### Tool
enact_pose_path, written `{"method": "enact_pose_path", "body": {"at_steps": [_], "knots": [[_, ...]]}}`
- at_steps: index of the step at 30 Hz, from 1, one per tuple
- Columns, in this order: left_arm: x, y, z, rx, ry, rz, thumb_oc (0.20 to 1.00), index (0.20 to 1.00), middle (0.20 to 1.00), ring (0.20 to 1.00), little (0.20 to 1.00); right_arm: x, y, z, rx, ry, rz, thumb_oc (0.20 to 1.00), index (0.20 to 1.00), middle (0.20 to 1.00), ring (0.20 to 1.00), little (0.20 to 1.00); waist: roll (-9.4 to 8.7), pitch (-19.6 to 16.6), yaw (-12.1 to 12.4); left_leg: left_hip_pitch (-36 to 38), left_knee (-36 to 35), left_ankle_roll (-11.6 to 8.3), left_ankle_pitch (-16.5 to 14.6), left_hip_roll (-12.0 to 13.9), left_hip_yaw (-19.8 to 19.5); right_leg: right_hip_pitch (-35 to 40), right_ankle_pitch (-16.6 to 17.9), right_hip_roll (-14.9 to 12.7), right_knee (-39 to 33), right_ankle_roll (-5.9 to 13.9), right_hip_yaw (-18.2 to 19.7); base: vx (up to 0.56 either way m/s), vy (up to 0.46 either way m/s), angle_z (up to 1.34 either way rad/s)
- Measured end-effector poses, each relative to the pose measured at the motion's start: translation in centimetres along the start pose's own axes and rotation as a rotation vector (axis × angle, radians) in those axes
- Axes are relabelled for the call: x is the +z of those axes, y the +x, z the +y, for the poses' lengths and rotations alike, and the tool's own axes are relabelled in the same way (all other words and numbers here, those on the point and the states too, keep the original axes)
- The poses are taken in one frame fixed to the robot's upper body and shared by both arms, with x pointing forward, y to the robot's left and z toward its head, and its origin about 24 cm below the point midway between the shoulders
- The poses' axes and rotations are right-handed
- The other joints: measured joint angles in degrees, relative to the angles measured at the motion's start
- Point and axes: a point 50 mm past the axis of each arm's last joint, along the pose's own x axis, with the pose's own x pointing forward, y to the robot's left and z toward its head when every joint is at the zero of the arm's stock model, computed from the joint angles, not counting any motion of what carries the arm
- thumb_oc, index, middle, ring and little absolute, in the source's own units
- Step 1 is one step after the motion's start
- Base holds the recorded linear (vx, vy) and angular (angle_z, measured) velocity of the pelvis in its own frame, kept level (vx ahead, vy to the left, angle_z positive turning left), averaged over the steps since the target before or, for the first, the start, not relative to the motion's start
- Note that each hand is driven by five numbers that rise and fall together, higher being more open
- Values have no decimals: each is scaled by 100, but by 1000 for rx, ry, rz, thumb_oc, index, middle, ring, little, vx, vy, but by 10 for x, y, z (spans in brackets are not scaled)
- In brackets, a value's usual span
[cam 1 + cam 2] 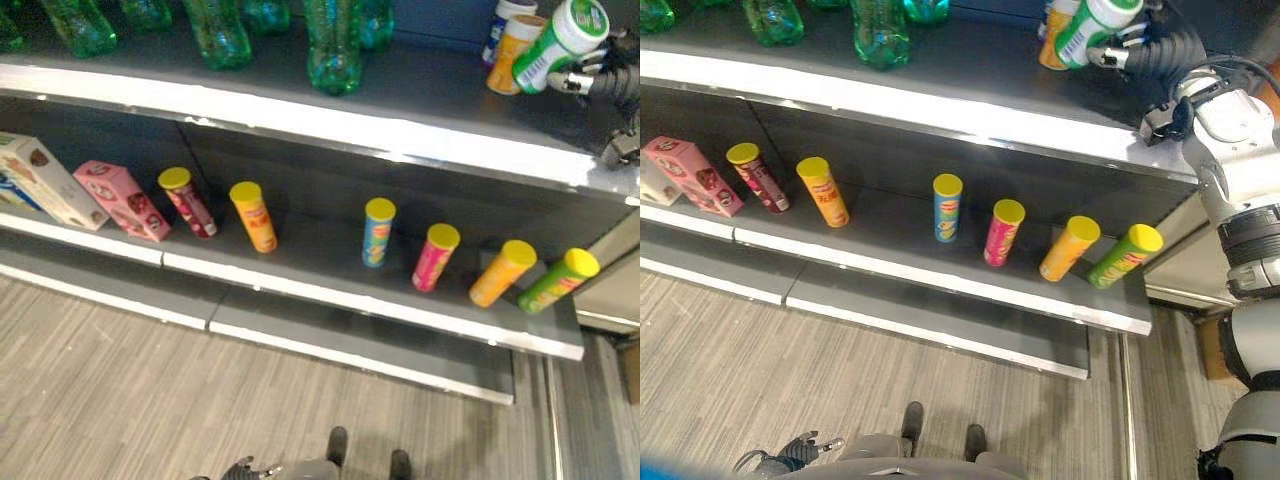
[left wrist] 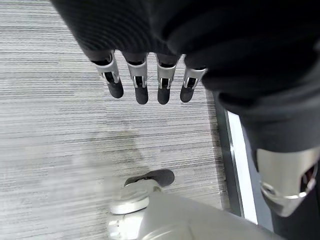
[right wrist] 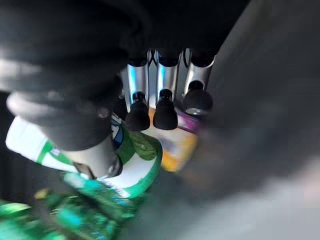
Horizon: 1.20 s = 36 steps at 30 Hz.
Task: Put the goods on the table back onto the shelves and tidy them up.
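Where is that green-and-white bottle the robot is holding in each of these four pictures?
Left eye view: green-and-white bottle at top right, tilted, in the right robot hand over the upper shelf.
Right eye view: top, right of centre.
Left wrist view: not in it.
Right wrist view: lower left, past the fingers.
Shared landmark: the orange bottle beside it.

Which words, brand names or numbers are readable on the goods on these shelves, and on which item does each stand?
No text can be read.
Six yellow-lidded tubes: print too small.
Pink box and white box: pictures and print, blurred.
Green-and-white bottle in the right robot hand: label blurred.
Green bottles: nothing legible.
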Motion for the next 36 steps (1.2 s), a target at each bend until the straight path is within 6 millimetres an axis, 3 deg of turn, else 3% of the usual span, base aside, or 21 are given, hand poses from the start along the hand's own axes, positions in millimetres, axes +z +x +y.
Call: {"method": "enact_pose_path", "body": {"at_steps": [6, 13, 36], "knots": [[-5, -1, 6, -8, 10, 15, 1000, 1000, 1000, 1000, 1000, 3, 4, 11, 135, -38, 51, 200, 200, 200, 200, 200, 11, 4, 10, -1, -24, -44, 3, -7, -117, 42, -19, 2, -11, 8, -122, 2, -19, 10], [6, 0, 5, -36, 21, -28, 1000, 1000, 1000, 1000, 1000, 12, -1, 14, 243, -118, 71, 200, 200, 200, 200, 200, 33, -7, -26, -12, -30, -47, 2, -20, -143, 44, -17, -13, 0, 2, -150, 2, -3, 2], [8, 0, 5, -37, 24, -32, 1000, 1000, 1000, 1000, 1000, 9, -4, 18, 284, -157, 94, 200, 200, 200, 200, 200, 31, -162, -243, -13, -22, -43, 4, -22, -76, 20, -17, -21, 0, -14, -104, 2, 1, -1]]}}
